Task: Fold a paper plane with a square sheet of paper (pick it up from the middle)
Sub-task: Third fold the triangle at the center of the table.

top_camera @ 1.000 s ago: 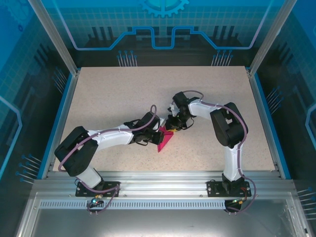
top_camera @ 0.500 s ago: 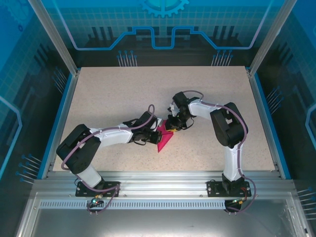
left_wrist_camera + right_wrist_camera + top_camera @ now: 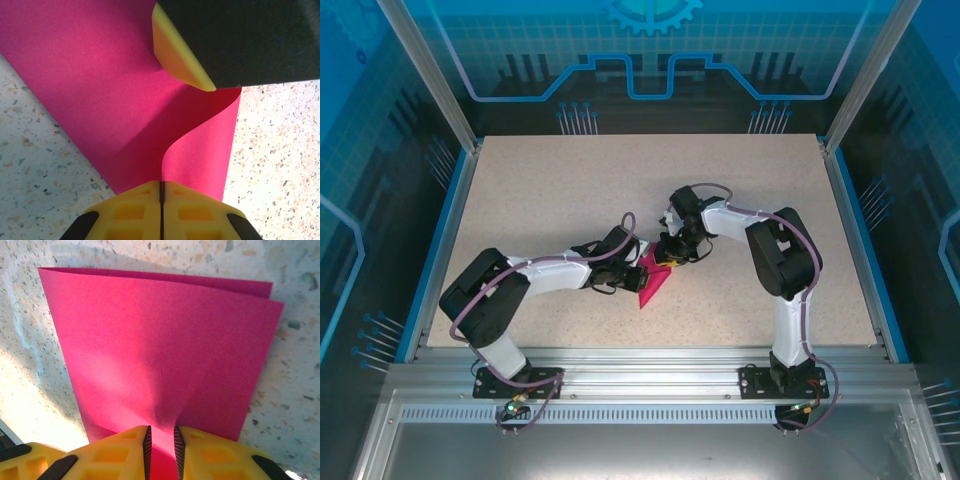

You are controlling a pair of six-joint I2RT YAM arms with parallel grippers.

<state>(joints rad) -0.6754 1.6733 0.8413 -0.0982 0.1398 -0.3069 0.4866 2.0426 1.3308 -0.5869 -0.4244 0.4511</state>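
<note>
At the middle of the speckled table (image 3: 540, 190), the left arm (image 3: 550, 275) and the right arm (image 3: 775, 250) reach in from their own sides and meet over the square sheet of paper (image 3: 654, 282). The sheet lies on the surface between the two wrists and reads from above as a small magenta wedge.

From the right wrist the sheet is doubled over on itself. Two layers show at its far edge, the upper one set a little back from the lower, so the halves do not quite match. From the left wrist the upper layer rises off the lower in a soft curve, not pressed flat.

The left gripper (image 3: 161, 187) has its jaws closed to a thin seam, and the lifted layer's edge runs down into that seam, so it appears to pinch the paper. The right gripper (image 3: 160, 432) is part open with the near edge of the folded sheet between its jaws. One of its yellow pads (image 3: 177, 55) rests on the paper at the top of the left wrist view.

I judge the job to be at an early stage. The centre fold is made but loose, and its crease wants flattening and squaring. A nose corner is being folded over, but no ridge or wings are folded yet, so nearly all the shaping remains.
</note>
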